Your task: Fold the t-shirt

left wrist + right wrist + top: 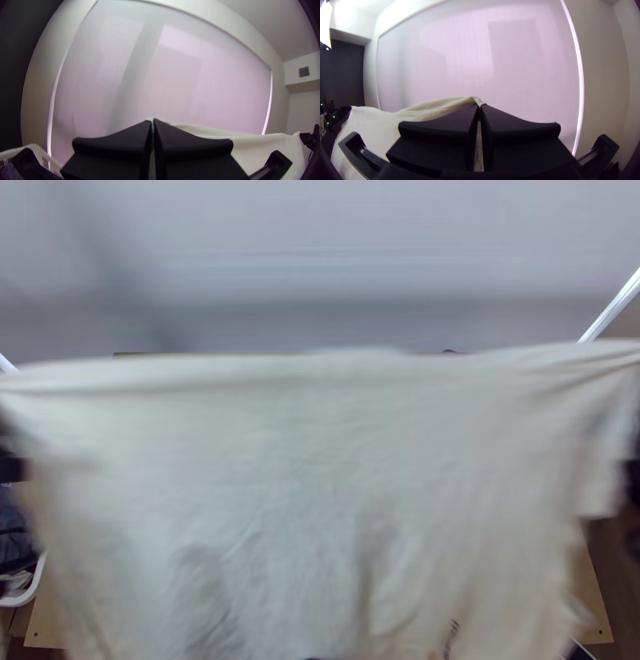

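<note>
The cream t-shirt (304, 460) hangs stretched wide between both arms, its upper edge nearly straight and its lower part loosely creased. Dark parts of my left gripper (10, 466) and my right gripper (634, 480) show at opposite side edges of the top view. In the left wrist view, my left gripper (153, 122) is shut on one upper end of the t-shirt (266, 146). The right wrist view has my right gripper (479, 106) shut on the other upper end of the t-shirt (383, 123). The raised cloth hides most of the table.
Beside the table at the left stands a white basket (34, 584) with dark cloth inside. Corners of the light wooden table (594, 604) show around the shirt's lower sides. Beyond the arms is a large pale blind (173, 76).
</note>
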Motion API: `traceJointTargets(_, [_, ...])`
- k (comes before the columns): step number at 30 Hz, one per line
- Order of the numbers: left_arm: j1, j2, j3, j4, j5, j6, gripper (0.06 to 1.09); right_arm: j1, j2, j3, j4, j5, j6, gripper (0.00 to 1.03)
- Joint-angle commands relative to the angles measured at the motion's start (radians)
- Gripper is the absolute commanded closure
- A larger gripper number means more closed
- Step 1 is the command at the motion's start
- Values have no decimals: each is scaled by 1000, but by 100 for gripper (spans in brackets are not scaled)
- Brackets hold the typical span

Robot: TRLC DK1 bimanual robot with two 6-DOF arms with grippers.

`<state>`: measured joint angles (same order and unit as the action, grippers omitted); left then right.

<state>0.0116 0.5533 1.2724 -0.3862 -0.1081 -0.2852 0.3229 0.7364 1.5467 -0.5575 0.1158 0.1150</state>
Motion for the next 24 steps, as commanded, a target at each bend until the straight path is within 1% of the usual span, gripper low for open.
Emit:
traceJointTargets(1, [4,-135,-222,-6,-8,21,105,18,-123,-286,22,12,101,100])
traceJointTargets(3, [2,-199,-366,-23,19,20,105,22,-175,-454,36,-4,144,100])
traceJointTargets(6, [-1,-240,-548,-37,42,-5,105,22,-204,-645,68,-10,176,100])
traceJointTargets(9, [-1,-210,-682,3,56,-26,105,11,-195,-789,180,-21,176,100])
traceJointTargets(11, [1,-159,-746,81,64,-32,105,2,-158,-849,275,-25,178,100])
traceJointTargets(14, [4,0,-760,170,84,-62,105,-51,-25,-863,361,-44,190,100])
traceJointTargets(16, [13,119,-734,227,85,-92,105,-128,75,-855,419,-102,219,100])
traceJointTargets(18, [14,241,-696,259,102,-121,105,-185,179,-826,458,-137,247,100])
traceJointTargets(22, [24,468,-591,300,120,-175,105,-226,380,-717,459,-148,276,100])
traceJointTargets(24, [24,574,-539,310,131,-180,105,-243,486,-636,409,-162,301,100])
